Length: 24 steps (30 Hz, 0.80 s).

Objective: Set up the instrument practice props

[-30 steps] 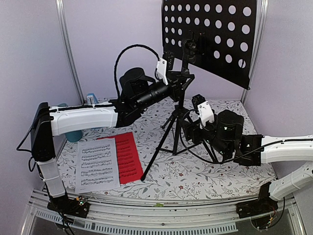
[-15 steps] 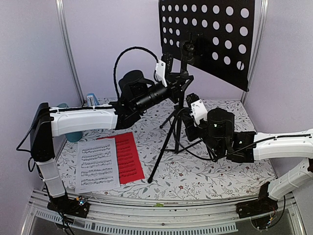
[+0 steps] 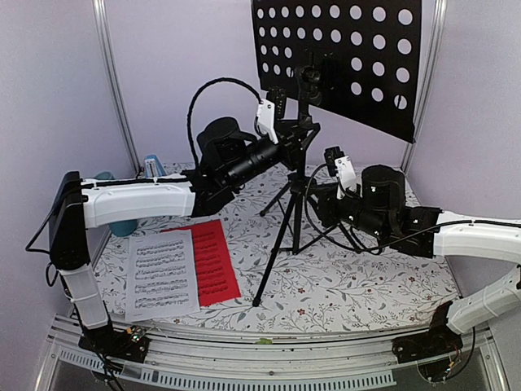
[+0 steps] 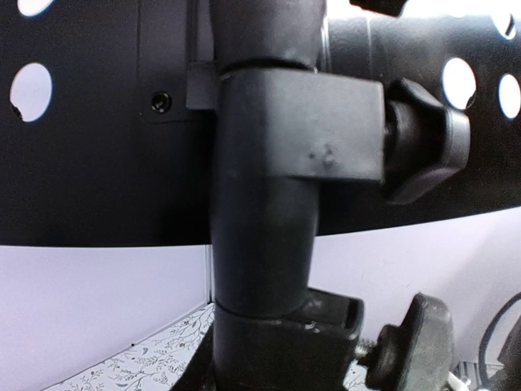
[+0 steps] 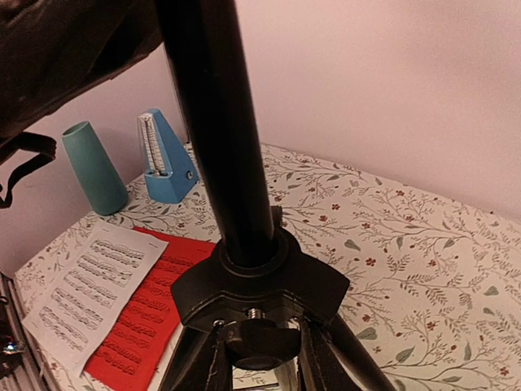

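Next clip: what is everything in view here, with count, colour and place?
music stand: 1, black, tripod standing mid-table, perforated desk on top
white sheet of music: 1, white, flat, near left of table
red sheet of music: 1, red, flat, against the white sheet's right side
metronome: 1, blue, far left by the wall
cup: 1, teal, beside the metronome
table: 1, floral-patterned top
left pincer: 1, white and black, at the stand's upper post
right pincer: 1, white and black, right of the stand's post

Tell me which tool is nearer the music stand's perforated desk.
Left. The left tool is at the pole clamp just below the perforated desk; the right tool sits lower, near the tripod hub.
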Available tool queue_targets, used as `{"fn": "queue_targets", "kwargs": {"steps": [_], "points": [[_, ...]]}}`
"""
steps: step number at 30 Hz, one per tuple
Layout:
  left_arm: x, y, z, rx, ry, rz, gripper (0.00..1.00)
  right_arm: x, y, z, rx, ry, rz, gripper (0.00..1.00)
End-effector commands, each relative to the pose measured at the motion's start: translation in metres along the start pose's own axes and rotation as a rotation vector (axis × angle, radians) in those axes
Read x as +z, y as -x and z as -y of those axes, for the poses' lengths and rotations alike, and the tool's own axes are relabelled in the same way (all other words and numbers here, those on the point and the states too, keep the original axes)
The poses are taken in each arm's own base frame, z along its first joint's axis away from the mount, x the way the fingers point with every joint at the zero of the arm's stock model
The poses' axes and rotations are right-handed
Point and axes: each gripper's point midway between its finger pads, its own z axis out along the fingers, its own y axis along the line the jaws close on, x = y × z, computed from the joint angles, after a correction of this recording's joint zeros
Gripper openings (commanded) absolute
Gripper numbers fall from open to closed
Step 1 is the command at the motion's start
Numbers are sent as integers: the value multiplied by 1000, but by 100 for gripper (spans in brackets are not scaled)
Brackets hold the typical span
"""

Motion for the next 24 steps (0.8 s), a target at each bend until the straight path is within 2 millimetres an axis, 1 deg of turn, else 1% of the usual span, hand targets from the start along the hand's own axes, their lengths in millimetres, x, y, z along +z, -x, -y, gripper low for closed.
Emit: {"fn": "queue_targets", "kwargs": {"steps": [1,3,5,7,10,14,15,16,18,20,22,24], "points": [[-14,102,26,-37,-63,247,0,-6,-2,21,204,7,-44,29],[-14,102,26,-42,-62,245,0,-7,-4,21,286,23,-59,32],[-14,101,26,-47,-61,244,0,-6,-7,26,361,15,-82,36],[-14,101,26,-50,-59,243,0,-5,-12,28,449,14,-108,36],[-14,100,27,-51,-60,240,0,-4,-14,26,567,26,-125,37],[-15,100,26,-51,-55,238,0,-5,-12,23,701,44,-121,37],[-15,100,26,-49,-54,237,0,-7,-8,21,728,62,-109,37],[-15,100,27,-50,-54,238,0,-8,-3,18,737,90,-87,39],[-15,99,26,-50,-50,237,0,-11,7,16,692,107,-45,50],[-14,99,25,-51,-45,236,0,-14,9,23,583,66,-16,64],[-14,100,25,-53,-42,237,0,-20,11,35,510,16,23,72],[-13,100,23,-55,-36,237,0,-26,18,40,411,1,72,77]]}}
